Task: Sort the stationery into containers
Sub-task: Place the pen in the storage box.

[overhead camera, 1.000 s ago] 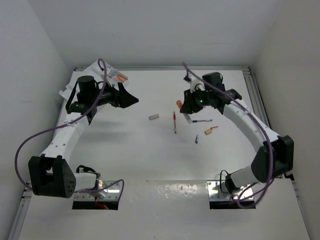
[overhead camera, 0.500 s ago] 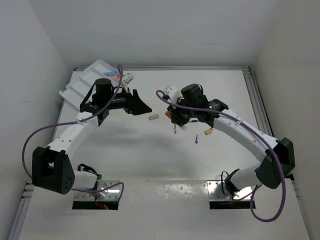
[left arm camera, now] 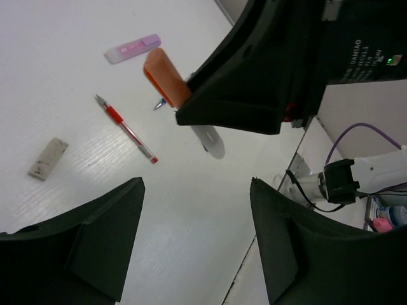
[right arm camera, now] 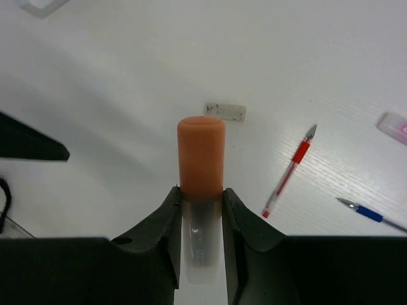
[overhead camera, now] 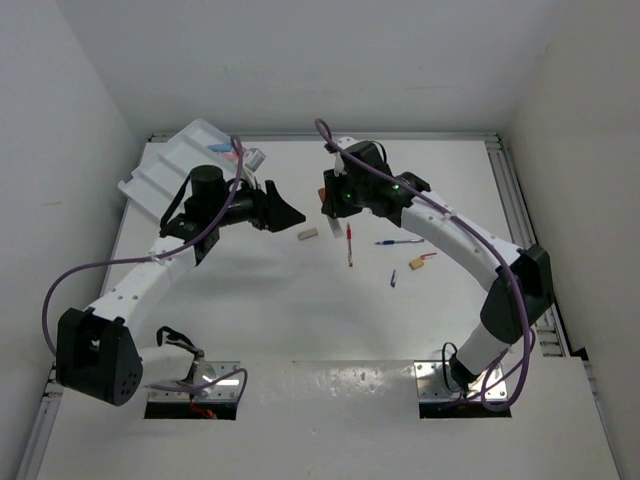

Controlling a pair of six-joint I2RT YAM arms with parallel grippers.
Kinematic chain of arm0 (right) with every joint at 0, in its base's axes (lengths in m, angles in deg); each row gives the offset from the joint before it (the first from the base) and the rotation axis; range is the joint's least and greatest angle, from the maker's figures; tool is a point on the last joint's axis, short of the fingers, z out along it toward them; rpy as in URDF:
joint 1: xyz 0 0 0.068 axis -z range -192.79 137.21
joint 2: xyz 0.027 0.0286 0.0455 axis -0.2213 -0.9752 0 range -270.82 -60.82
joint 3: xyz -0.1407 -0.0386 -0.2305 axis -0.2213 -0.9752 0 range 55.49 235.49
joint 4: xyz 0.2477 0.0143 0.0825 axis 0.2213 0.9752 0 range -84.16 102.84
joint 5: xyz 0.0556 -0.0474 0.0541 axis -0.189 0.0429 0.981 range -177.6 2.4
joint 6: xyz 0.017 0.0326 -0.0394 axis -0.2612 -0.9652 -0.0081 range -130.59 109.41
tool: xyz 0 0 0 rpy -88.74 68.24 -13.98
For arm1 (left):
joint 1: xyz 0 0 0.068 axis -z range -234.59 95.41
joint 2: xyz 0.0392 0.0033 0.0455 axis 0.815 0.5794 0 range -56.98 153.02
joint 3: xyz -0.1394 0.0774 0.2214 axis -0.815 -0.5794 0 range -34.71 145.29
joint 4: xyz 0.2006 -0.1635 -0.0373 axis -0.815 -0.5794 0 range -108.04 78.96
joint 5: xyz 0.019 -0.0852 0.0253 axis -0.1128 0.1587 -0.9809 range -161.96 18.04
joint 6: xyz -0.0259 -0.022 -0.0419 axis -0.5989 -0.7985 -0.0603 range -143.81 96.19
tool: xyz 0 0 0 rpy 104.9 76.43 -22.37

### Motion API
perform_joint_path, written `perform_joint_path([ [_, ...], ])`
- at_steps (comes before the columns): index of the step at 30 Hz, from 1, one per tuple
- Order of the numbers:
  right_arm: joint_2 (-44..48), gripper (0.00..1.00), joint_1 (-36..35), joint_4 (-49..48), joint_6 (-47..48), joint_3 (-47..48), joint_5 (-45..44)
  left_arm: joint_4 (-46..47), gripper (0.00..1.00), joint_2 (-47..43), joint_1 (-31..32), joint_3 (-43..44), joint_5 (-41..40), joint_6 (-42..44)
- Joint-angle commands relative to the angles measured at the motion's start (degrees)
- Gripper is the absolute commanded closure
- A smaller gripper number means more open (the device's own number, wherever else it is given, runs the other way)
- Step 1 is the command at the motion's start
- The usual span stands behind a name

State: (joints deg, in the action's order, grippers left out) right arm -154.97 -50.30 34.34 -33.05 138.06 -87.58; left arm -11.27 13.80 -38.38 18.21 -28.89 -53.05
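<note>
My right gripper (right arm camera: 200,194) is pinching an orange-capped marker (right arm camera: 201,155), and the cap sticks out past the fingertips. My left gripper (left arm camera: 197,241) has its jaws spread with nothing between them, and it faces the right one from close by. On the table (overhead camera: 300,320) under them lie a beige eraser (right arm camera: 224,111), a red pen (right arm camera: 289,171) and a blue pen (right arm camera: 369,213). The white tray (overhead camera: 160,175) sits at the far left corner, well apart from these.
</note>
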Motion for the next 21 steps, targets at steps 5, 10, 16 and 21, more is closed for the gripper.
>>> perform_joint_path([
  [5,-1.21,1.0,0.25,0.07,-12.52,3.48,-3.35,4.36,0.32,1.54,2.95,1.04,-5.54,-1.88],
  [10,-1.48,1.0,0.25,0.78,-15.07,3.83,-3.09,4.1,0.32,3.31,4.45,2.44,-6.59,-0.74],
  [16,-2.97,1.0,0.34,1.39,-18.93,5.32,-0.72,3.48,0.3,5.06,6.9,3.94,-8.17,0.84],
  [21,-4.02,1.0,0.25,1.66,-20.34,6.03,-0.27,4.01,0.3,6.56,7.52,4.47,-8.0,0.14],
])
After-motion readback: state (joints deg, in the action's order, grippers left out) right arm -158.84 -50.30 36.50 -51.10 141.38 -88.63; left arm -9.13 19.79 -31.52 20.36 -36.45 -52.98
